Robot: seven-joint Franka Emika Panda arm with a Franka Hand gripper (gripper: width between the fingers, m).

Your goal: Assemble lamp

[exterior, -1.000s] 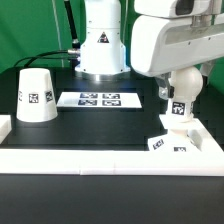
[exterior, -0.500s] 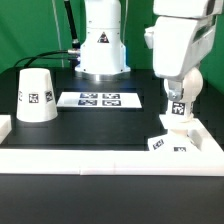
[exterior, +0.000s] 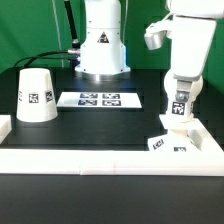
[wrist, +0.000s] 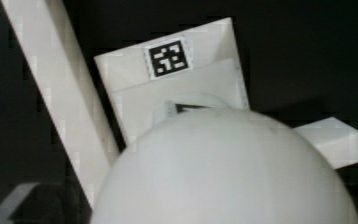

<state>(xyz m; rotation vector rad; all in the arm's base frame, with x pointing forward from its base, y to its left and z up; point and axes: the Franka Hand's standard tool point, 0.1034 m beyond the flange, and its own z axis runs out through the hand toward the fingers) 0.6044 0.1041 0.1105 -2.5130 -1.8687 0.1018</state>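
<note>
On the black surface (exterior: 100,125), the bulb (wrist: 220,170) is judged to be being seated in the base (exterior: 170,138) directly beneath the hand (exterior: 177,110), which is open, and the shade (exterior: 37,95), well away from it, must be fetched next.

Only the arm (exterior: 186,40) really moved. Its bulky upper part had filled the exterior view's top right corner, then it swung round and ended up narrower and more upright. The gripper (exterior: 178,116) looked like it stayed at the same height.
</note>
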